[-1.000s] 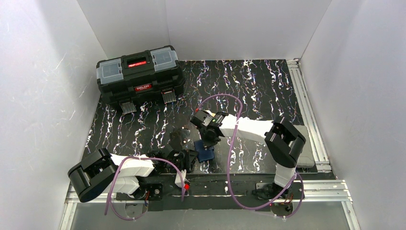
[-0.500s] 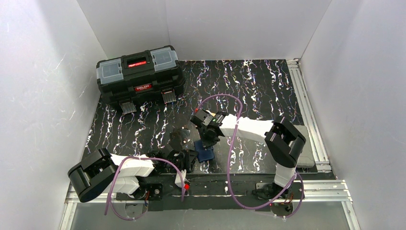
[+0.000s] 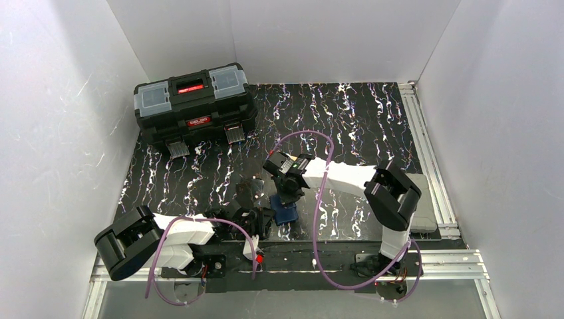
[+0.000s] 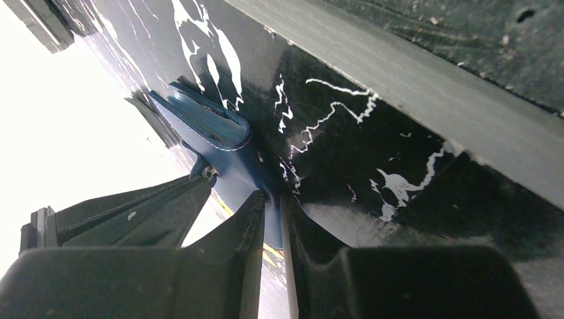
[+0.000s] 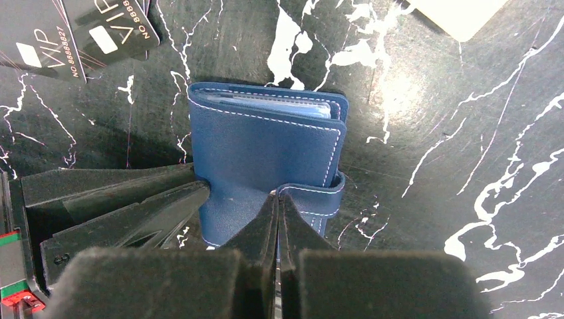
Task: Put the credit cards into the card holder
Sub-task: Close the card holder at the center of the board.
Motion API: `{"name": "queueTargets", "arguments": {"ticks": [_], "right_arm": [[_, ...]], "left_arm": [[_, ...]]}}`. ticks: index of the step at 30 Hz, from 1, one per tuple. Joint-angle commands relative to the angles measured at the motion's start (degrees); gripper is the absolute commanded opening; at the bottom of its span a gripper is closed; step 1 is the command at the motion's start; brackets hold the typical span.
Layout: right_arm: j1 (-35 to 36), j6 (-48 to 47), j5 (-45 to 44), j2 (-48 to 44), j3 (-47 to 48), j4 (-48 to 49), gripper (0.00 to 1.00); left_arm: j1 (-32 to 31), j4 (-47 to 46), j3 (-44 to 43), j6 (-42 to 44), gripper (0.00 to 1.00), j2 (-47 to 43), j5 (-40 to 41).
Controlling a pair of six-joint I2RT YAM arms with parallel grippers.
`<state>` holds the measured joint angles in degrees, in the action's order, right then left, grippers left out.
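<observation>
- Card holder (image 5: 266, 149): navy, folded, lying on the marbled black tabletop (image 5: 432, 133) near the arm bases.
- Left claw (image 4: 273, 199): pinching the holder's cover edge.
- Right claw (image 5: 278, 199): pressed together at the snap tab (image 5: 319, 199); cannot tell whether it grips it.
- Credit cards (image 5: 86, 33): dark "VIP" faces, just beyond the holder.
- Whitish card (image 5: 459, 13): lying apart from the others.
- Toolbox (image 3: 194, 103): far left corner.

Big black plastic toolbox (image 3: 195, 103) with grey lid compartments and a red label is sitting at the back left of the black, white-veined marbled tabletop (image 3: 359, 119), plain white walls (image 3: 319, 40) boxing it all in.
</observation>
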<state>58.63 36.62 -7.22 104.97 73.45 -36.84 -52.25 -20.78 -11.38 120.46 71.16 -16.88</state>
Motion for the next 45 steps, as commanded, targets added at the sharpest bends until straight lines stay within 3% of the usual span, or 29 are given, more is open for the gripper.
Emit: {"name": "queueTargets", "arguments": {"ticks": [1,30,45], "right_arm": [[0.78,-0.66,1.05,1.73,1.61,-0.63,0.01],[4.63,-3.83,3.7,10.39,4.45,-0.96,0.01],[5.01,-1.04,-0.02,3.65,-4.4,2.9,0.01]], "left_arm": [[-0.53,13.63,2.15,7.55,0.15,2.36,-0.96],[-0.49,13.72,1.36,6.54,0.15,2.59,-0.25],[-0.58,14.32,0.83,4.92,0.15,2.61,0.57]]}}
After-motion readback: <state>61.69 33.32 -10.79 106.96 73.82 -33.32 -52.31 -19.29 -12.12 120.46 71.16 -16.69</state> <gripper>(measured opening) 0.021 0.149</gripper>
